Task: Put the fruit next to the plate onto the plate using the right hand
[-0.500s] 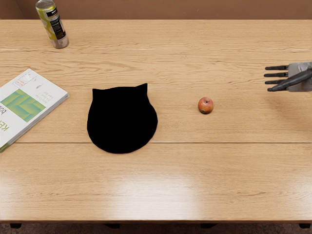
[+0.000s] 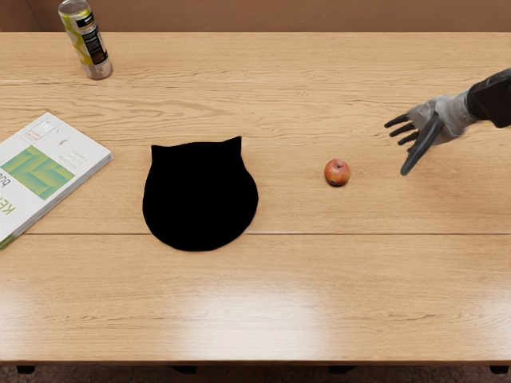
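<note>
Head view: the light wooden table (image 2: 335,287) carries a flat black plate with two cat-ear points (image 2: 200,195) left of centre. The small red apple (image 2: 337,172) rests on the bare tabletop to the right of the plate, near it but not touching. The right hand (image 2: 429,125) enters from the right edge and hovers to the right of the apple, apart from it; its dark fingers (image 2: 402,121) are spread and grasp nothing. A white-and-green book (image 2: 40,171) lies at the left edge. A yellow-green can (image 2: 85,38) stands at the far left corner.
</note>
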`<state>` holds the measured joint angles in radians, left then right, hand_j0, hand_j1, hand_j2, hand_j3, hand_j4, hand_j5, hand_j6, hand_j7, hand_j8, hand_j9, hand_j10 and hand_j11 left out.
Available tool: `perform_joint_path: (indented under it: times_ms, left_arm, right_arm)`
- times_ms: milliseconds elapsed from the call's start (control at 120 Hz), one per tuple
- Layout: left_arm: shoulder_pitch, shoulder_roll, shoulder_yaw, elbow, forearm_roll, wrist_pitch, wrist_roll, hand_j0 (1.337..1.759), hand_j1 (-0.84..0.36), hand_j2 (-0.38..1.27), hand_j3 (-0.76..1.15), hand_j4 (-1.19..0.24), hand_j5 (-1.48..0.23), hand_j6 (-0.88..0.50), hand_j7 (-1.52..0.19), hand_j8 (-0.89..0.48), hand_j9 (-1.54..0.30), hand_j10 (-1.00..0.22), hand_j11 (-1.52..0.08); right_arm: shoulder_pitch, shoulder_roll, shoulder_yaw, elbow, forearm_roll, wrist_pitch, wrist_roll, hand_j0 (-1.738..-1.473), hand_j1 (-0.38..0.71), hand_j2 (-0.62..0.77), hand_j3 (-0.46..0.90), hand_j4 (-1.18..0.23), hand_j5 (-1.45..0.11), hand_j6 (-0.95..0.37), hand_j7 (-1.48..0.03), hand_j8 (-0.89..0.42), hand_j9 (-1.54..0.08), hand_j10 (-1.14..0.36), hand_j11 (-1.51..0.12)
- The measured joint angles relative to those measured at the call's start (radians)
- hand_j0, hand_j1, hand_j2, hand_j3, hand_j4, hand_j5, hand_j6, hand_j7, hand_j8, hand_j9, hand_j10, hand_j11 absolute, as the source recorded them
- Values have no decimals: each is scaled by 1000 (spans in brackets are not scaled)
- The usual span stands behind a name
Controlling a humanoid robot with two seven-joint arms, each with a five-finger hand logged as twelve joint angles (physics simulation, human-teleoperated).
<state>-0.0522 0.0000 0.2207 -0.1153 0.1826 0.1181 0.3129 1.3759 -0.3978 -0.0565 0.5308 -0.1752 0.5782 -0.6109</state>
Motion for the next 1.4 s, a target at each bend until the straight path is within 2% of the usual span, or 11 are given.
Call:
perform_joint_path:
  times_ms: [142, 275, 442, 558, 692, 758, 850, 1075, 1400]
  left_arm:
    - [0, 0, 0, 0, 0, 0, 0, 1658, 332, 3, 0, -15, -19, -15, -19, -15, -19, -15, -19]
    - [0, 0, 0, 0, 0, 0, 0, 1658, 332, 3, 0, -15, -19, -15, -19, -15, -19, -15, -19]
    - [0, 0, 0, 0, 0, 0, 0, 1658, 332, 3, 0, -15, -19, -15, -19, -15, -19, -15, -19]
    - [0, 0, 0, 0, 0, 0, 0, 1658, 332, 3, 0, -15, -19, -15, -19, -15, -19, -15, -19]
    - [0, 0, 0, 0, 0, 0, 0, 1658, 332, 3, 0, -15, -19, -15, -19, -15, -19, -15, -19]
    - [0, 0, 0, 0, 0, 0, 0, 1658, 332, 3, 0, -15, -19, -15, -19, -15, -19, -15, -19]
    - [0, 0, 0, 0, 0, 0, 0, 1658, 332, 3, 0, -15, -19, -15, -19, -15, -19, -15, -19]
    - [0, 0, 0, 0, 0, 0, 0, 1658, 332, 3, 0, -15, -19, -15, -19, -15, -19, -15, -19]
    - [0, 0, 0, 0, 0, 0, 0, 1658, 332, 3, 0, -15, -19, -15, -19, -15, -19, -15, -19]
  right_arm:
    - [93, 172, -225, 13, -59, -99, 0, -1658, -349, 0, 0, -2, 0, -1, 0, -1, 0, 0, 0]
    - [172, 229, -411, 84, -109, -249, 0, -1658, -349, 0, 0, -2, 0, -2, 0, -1, 0, -1, 0]
    - [195, 299, -535, 122, -142, -402, 0, -1658, -349, 0, 0, -2, 0, -2, 0, -2, 0, -1, 0]
    - [178, 332, -558, 149, -168, -463, 0, -1658, -349, 1, 0, -2, 0, -3, 0, -2, 0, -1, 0]
    - [173, 309, -565, 287, -196, -537, 0, -1658, -349, 1, 0, -2, 0, -3, 0, -2, 0, -1, 0]
    - [174, 291, -567, 357, -206, -626, 0, -1658, -349, 1, 0, -2, 0, -3, 0, -2, 0, -1, 0]
    - [174, 277, -568, 415, -220, -718, 0, -1658, -349, 1, 0, -2, 0, -3, 0, -2, 0, -1, 0]
    - [167, 290, -559, 472, -243, -858, 0, -1658, -341, -1, 0, -8, -9, -9, -9, -9, -9, -8, -9]
    - [124, 296, -559, 502, -294, -934, 0, -1658, -78, -44, 0, -228, -295, -229, -295, -229, -295, -228, -295]
